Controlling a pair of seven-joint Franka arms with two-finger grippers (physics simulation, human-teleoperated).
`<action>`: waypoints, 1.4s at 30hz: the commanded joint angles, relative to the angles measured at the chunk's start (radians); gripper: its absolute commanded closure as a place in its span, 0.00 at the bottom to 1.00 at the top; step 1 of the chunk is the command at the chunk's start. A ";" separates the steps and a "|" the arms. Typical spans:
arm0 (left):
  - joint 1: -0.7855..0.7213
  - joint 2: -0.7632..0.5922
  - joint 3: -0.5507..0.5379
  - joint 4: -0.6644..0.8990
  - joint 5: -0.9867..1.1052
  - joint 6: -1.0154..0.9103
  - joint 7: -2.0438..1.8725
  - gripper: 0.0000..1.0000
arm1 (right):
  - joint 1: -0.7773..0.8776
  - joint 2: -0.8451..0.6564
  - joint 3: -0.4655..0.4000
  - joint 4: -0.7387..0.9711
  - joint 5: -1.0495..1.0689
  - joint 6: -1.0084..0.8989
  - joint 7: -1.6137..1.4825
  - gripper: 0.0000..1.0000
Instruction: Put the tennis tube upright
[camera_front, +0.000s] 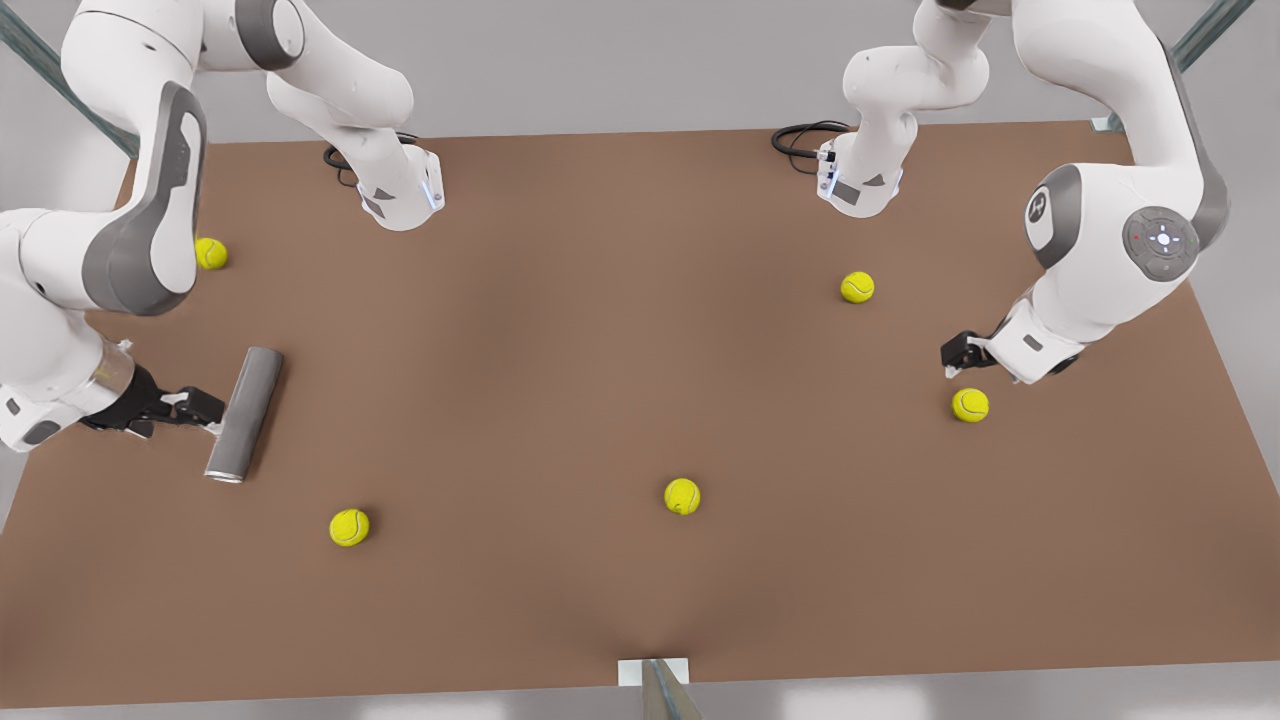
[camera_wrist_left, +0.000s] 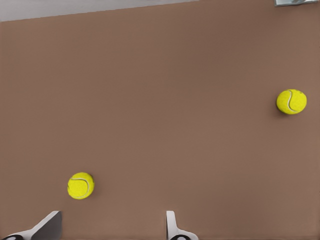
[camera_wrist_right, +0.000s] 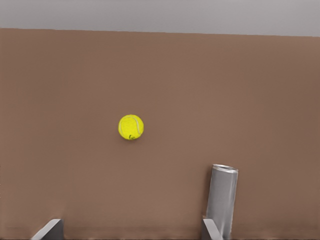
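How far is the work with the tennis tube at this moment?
Nothing looks done: the tennis tube lies flat on the table. In hand: the right pincer sits open beside its middle, not gripping. Left: grasp it and stand it upright. The left pincer waits, open, near a tennis ball.

tennis tube (camera_front: 243, 413): lies flat on the table at the frame's left, its paler silvery end toward the bottom edge.
right tool (camera_front: 205, 409): left of frame, low by the table, fingers spread and just beside the tube's long side.
left tool (camera_front: 957, 356): right of frame, above and just beside a tennis ball (camera_front: 970, 404).
other balls: one at upper left (camera_front: 210, 253), one at lower left (camera_front: 349, 527), one at lower centre (camera_front: 682, 496), one at upper right (camera_front: 857, 287).
table (camera_front: 620, 330): brown, fills most of the frame.
cables: black coils by both arm bases at the top, left (camera_front: 342, 160) and right (camera_front: 805, 137).
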 joint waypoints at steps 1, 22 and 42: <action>0.002 0.000 -0.001 0.000 0.000 0.000 0.000 0.01 | -0.033 0.002 0.004 0.001 0.012 -0.002 -0.002 0.00; -0.010 0.242 -0.044 0.037 -0.510 0.089 0.008 0.01 | -0.436 -0.024 0.092 -0.749 0.021 0.561 -0.096 0.00; -0.008 0.302 -0.043 0.037 -0.501 0.124 0.009 0.01 | -0.443 0.119 0.096 -0.857 -0.085 0.895 -0.129 0.00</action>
